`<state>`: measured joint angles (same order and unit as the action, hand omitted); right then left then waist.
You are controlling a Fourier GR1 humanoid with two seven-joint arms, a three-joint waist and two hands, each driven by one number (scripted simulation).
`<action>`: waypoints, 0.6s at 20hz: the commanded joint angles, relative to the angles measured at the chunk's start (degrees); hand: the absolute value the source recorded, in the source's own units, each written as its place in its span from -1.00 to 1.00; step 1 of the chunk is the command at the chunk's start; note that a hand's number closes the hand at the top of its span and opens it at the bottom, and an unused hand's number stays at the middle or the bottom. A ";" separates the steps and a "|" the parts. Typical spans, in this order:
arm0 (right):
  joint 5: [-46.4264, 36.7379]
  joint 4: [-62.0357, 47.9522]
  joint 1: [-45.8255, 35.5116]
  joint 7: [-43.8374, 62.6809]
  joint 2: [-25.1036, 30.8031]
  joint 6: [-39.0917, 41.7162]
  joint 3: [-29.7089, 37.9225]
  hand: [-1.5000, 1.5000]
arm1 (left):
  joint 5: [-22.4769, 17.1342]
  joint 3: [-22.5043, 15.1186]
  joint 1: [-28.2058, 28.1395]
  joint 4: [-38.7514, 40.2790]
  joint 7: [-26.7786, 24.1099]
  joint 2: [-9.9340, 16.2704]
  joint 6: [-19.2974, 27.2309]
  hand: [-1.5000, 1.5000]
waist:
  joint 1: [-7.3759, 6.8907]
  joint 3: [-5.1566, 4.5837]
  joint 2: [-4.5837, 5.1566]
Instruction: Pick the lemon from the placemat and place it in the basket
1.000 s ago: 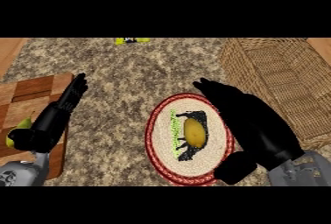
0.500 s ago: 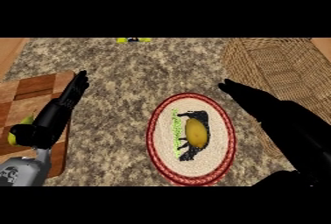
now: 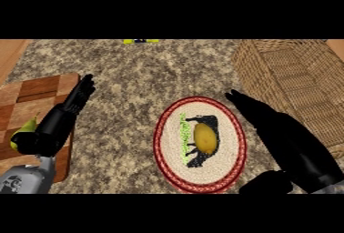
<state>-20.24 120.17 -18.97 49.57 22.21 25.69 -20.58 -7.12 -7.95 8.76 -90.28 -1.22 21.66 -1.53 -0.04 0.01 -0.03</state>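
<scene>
Counter: speckled stone top point(image 3: 128, 82) fills the view, with plain wood showing at its far left and far right corners.
Lemon: the lemon point(image 3: 204, 138) lies on the mat's middle, long axis running away from the robot, nothing touching it.
Mat: oval placemat point(image 3: 169, 160) with a red woven rim, pale centre, a black animal figure and a green strip left of the lemon; it lies flat on the counter, just left of the right hand.
Right hand: the right hand point(image 3: 279, 136) comes in from the lower right, fingers straight and pointing away, thumb low near the mat's near-right rim; it holds nothing and sits between mat and basket, beside the lemon but apart from it.
Basket: wicker basket point(image 3: 295, 86) at the upper right, its near-left wall close behind the right hand's fingertips.
Left hand: the left hand point(image 3: 64, 116) rests at the left, fingers straight and pointing away, holding nothing.
Board: chequered wooden board point(image 3: 30, 98) under the left hand.
Pear: a yellow-green pear point(image 3: 21, 134) shows at the left arm's outer side.
Far edge: something yellow and dark point(image 3: 141, 41) at the top, too cut off to name.
</scene>
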 commanded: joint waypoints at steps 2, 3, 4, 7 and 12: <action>-10.62 -7.07 4.03 -7.83 -4.73 -6.59 -3.48 -1.00 | 0.52 1.67 -1.02 -1.78 1.41 -0.76 -1.02 0.00 | -0.19 0.01 0.03; -7.63 -9.79 2.10 -11.28 -2.63 -3.92 1.11 -1.00 | 1.35 2.60 5.14 3.70 1.63 -1.30 -1.67 0.00 | 0.10 0.00 0.11; -14.51 -8.10 7.71 -11.50 -5.00 -9.50 -6.12 -1.00 | 3.32 -1.05 0.05 -2.15 2.55 -3.13 0.74 0.00 | -0.05 0.02 0.01; -14.56 -8.34 9.28 -15.20 -3.89 -8.15 -2.32 -1.00 | 1.65 3.73 2.09 -2.95 5.48 -1.49 -2.03 0.00 | 0.07 0.01 -0.02; -22.03 -18.94 7.24 -20.93 -9.32 -13.43 -4.53 -1.00 | 3.86 3.71 1.23 0.39 1.50 -4.03 -3.98 0.00 | -0.07 0.00 0.02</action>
<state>-37.59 105.53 -12.58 32.24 15.69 15.16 -23.78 -3.77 -5.36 10.55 -89.31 0.03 18.10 -3.77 -0.06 0.01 0.02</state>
